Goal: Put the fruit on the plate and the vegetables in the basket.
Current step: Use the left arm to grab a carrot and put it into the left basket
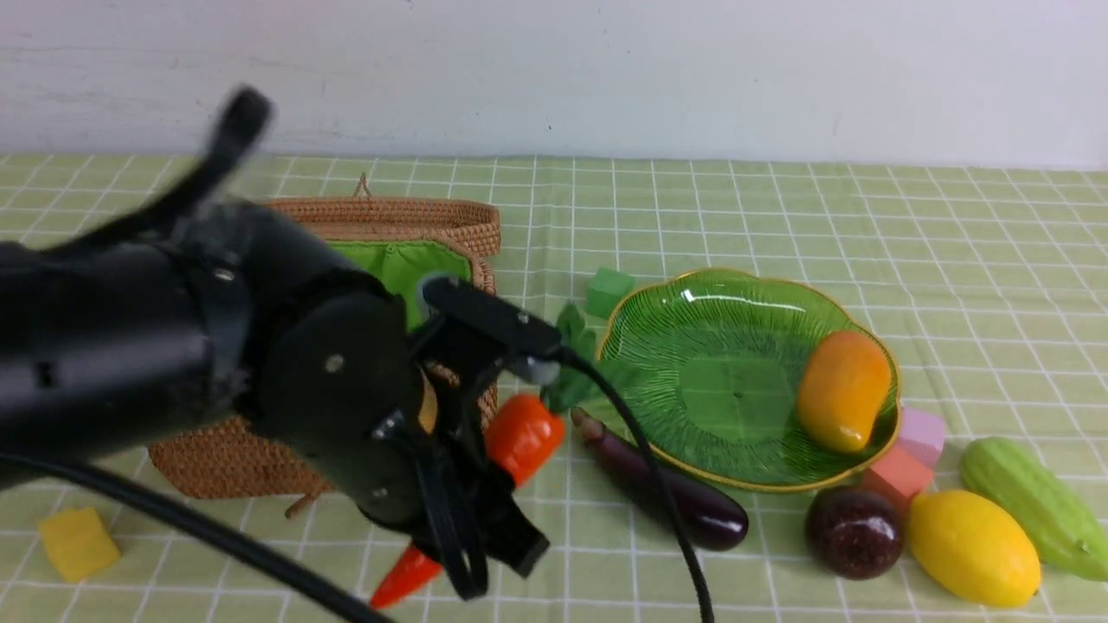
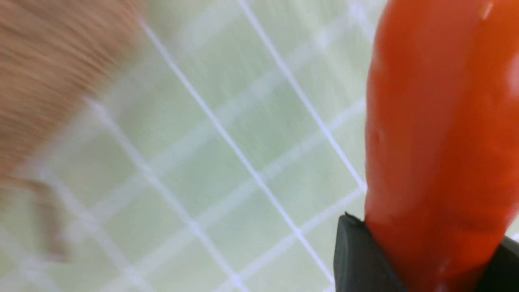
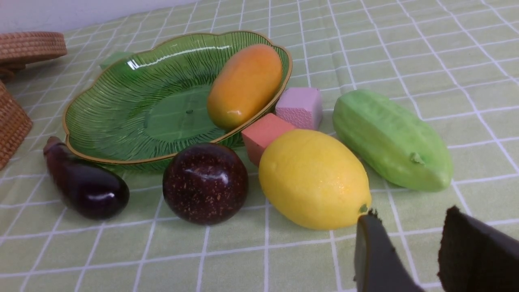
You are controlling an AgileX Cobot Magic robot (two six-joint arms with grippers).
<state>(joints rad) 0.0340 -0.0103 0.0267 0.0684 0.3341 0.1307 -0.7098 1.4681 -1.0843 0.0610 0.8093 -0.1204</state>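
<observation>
My left gripper (image 1: 467,519) is shut on the orange-red carrot (image 1: 524,433), just in front of the wicker basket (image 1: 389,221). In the left wrist view both dark fingers (image 2: 357,255) press the carrot (image 2: 438,121). The mango (image 1: 841,389) lies in the green plate (image 1: 692,294). In front of the plate lie the eggplant (image 1: 666,489), the dark purple ball (image 1: 853,529), the lemon (image 1: 971,545) and the green gourd (image 1: 1034,506). My right gripper (image 3: 411,213) stands open and empty just short of the lemon (image 3: 314,178); the front view does not show it.
Foam cubes lie about: green (image 1: 608,290) behind the plate, pink (image 1: 922,433) and salmon (image 1: 896,472) at its right rim, yellow (image 1: 78,541) front left. My left arm hides much of the basket. A white wall closes off the back.
</observation>
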